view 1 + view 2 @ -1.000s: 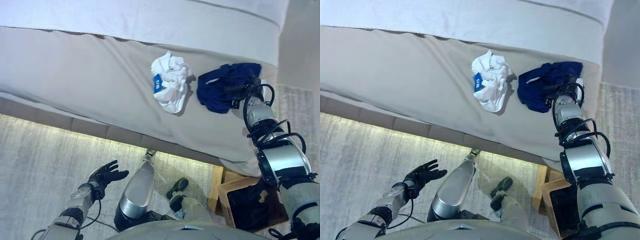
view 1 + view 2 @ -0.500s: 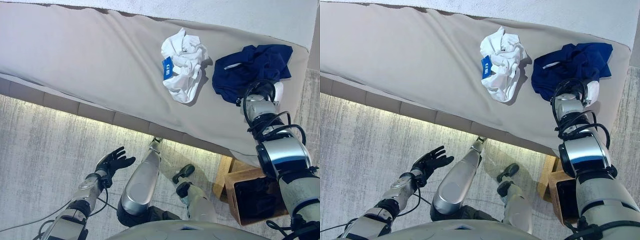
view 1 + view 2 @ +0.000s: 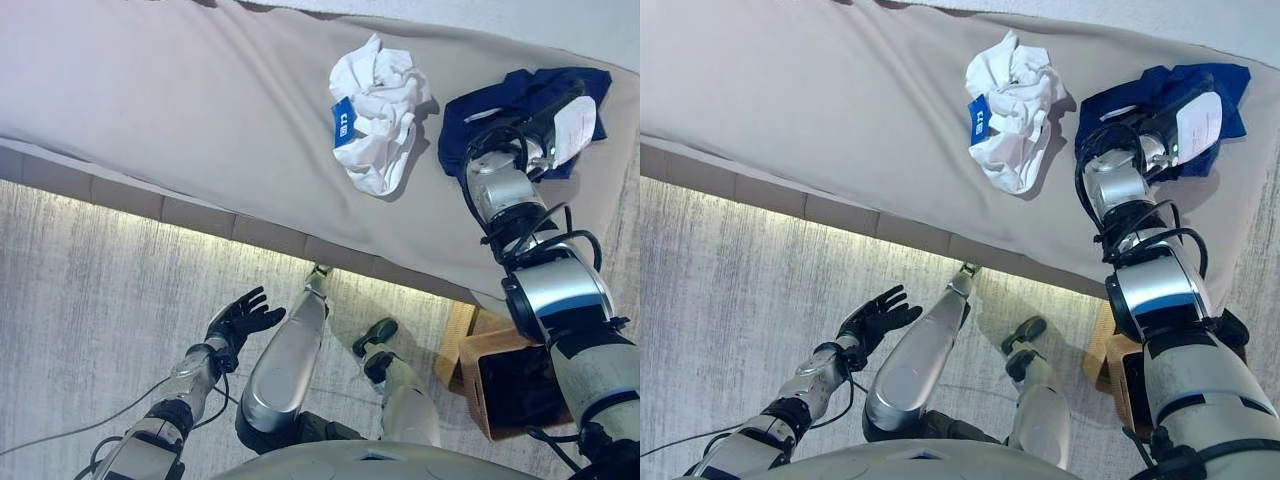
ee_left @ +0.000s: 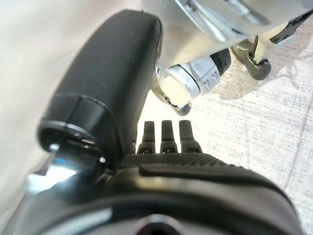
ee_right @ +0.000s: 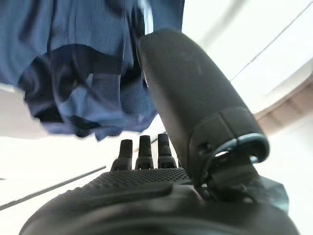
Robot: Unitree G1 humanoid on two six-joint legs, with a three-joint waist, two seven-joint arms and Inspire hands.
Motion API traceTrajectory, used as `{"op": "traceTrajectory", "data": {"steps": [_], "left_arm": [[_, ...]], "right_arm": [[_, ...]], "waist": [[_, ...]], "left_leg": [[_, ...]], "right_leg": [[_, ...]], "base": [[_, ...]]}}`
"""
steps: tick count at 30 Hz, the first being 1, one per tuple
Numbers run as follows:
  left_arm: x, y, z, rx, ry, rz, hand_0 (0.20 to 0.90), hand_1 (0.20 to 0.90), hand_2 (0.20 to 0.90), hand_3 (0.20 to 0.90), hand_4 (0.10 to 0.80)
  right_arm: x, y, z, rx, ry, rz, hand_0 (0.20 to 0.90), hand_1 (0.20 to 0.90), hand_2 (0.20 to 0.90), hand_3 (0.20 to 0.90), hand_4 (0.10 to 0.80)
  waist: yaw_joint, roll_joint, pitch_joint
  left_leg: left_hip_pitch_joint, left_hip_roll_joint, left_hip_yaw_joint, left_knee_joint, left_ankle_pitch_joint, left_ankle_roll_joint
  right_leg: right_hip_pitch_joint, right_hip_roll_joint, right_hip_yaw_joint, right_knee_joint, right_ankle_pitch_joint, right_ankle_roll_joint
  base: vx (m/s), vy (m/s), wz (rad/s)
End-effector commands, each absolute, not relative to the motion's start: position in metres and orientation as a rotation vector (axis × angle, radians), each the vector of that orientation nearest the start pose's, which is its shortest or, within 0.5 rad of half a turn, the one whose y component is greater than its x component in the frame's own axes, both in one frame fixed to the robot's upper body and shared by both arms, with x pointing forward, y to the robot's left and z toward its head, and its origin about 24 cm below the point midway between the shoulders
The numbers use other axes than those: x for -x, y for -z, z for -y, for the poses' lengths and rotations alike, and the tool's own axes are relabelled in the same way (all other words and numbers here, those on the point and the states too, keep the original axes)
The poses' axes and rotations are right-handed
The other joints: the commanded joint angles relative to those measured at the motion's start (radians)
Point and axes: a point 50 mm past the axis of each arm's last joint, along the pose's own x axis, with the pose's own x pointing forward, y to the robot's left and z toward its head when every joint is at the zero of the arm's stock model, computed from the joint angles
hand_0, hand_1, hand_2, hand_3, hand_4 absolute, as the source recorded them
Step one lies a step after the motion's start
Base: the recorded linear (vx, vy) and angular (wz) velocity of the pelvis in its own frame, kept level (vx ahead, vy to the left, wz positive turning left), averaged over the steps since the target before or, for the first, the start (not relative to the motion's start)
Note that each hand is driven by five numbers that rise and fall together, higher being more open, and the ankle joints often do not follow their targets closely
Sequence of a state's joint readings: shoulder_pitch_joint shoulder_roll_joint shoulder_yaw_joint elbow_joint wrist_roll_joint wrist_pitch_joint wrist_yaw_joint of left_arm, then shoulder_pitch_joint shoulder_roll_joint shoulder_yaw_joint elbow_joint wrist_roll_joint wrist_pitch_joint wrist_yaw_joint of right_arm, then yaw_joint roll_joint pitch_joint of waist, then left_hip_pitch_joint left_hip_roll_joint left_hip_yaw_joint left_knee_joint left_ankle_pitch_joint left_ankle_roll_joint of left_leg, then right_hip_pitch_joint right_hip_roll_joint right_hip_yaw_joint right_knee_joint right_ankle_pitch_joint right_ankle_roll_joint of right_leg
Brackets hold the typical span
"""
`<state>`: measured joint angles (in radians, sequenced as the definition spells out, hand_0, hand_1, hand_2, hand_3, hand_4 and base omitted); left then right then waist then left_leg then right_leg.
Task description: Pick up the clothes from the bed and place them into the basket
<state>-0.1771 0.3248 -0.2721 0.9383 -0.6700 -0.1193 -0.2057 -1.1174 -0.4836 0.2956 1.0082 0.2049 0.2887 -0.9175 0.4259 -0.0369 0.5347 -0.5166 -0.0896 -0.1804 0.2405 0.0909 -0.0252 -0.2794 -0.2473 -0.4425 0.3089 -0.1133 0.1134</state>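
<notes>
Blue garment (image 3: 520, 105): lay crumpled on the bed (image 3: 200, 120), near its right end and toward the far edge.
Right hand (image 3: 1195, 125): reached over the blue garment from the near side, its white-covered part hovering above the cloth. In the right wrist view the blue cloth (image 5: 83, 73) showed just past the straight fingers (image 5: 141, 147) and beside the thumb; the fingers were extended, not curled round the cloth, so the hand was open and gripped nothing.
White garment (image 3: 380, 115): a bunched heap with a small blue tag, lay on the bed just left of the blue garment, apart from it and from the right hand.
Bed: a beige cover stretched across it, its near edge running slantwise above the pale carpet (image 3: 90, 300).
Basket (image 3: 500, 385): a wooden box with a dark inside, stood on the floor below the bed's right end, well apart from both garments.
Left hand (image 3: 240, 318): hung over the carpet near the bed's near edge, fingers spread and holding nothing, well apart from the clothes.
</notes>
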Motion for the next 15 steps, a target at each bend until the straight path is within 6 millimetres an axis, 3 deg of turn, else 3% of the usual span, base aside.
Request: {"op": "traceTrajectory", "data": {"steps": [1, 7, 11, 14, 15], "left_arm": [[-0.196, 0.106, -0.217, 0.255, 0.039, -0.676, 0.900, 0.900, 0.900, 0.900, 0.800], [-0.196, 0.103, -0.222, 0.276, 0.030, -0.655, 0.900, 0.900, 0.900, 0.900, 0.800], [-0.197, 0.099, -0.227, 0.301, 0.026, -0.620, 0.900, 0.900, 0.900, 0.900, 0.800], [-0.200, 0.094, -0.230, 0.319, 0.030, -0.591, 0.900, 0.900, 0.900, 0.900, 0.800], [-0.201, 0.092, -0.233, 0.324, 0.031, -0.582, 0.900, 0.900, 0.900, 0.900, 0.800]], "right_arm": [[-0.396, -0.249, 0.252, 0.561, 1.009, 0.188, 0.900, 0.900, 0.900, 0.900, 0.800], [-0.399, -0.234, 0.262, 0.545, 0.967, 0.035, 0.900, 0.900, 0.900, 0.900, 0.800], [-0.395, -0.225, 0.283, 0.574, 0.966, -0.117, 0.900, 0.900, 0.900, 0.900, 0.800], [-0.389, -0.227, 0.300, 0.679, 0.974, -0.209, 0.900, 0.900, 0.900, 0.900, 0.800], [-0.385, -0.232, 0.309, 0.789, 0.979, -0.262, 0.900, 0.900, 0.900, 0.900, 0.800]], "waist": [[0.015, 0.047, -0.015], [0.034, 0.043, -0.015], [0.048, 0.042, -0.015], [0.057, 0.045, -0.015], [0.060, 0.045, -0.015]], "left_leg": [[0.025, -0.018, 0.021, 0.050, -0.182, 0.079], [-0.026, -0.023, 0.012, 0.074, -0.181, 0.081], [-0.087, -0.022, 0.009, 0.100, -0.173, 0.078], [-0.141, -0.020, 0.009, 0.120, -0.164, 0.074], [-0.172, -0.018, 0.009, 0.134, -0.159, 0.072]], "right_leg": [[-0.054, 0.011, -0.024, 0.117, 0.003, -0.046], [-0.096, 0.010, -0.045, 0.161, -0.003, -0.045], [-0.147, 0.010, -0.065, 0.206, -0.022, -0.047], [-0.190, 0.010, -0.081, 0.233, -0.035, -0.052], [-0.219, 0.011, -0.087, 0.253, -0.041, -0.054]], "base": [[-0.003, -0.010, 0.04], [-0.020, 0.011, 0.07], [-0.038, 0.023, 0.03], [-0.044, 0.017, 0.12], [-0.053, 0.012, 0.14]]}}
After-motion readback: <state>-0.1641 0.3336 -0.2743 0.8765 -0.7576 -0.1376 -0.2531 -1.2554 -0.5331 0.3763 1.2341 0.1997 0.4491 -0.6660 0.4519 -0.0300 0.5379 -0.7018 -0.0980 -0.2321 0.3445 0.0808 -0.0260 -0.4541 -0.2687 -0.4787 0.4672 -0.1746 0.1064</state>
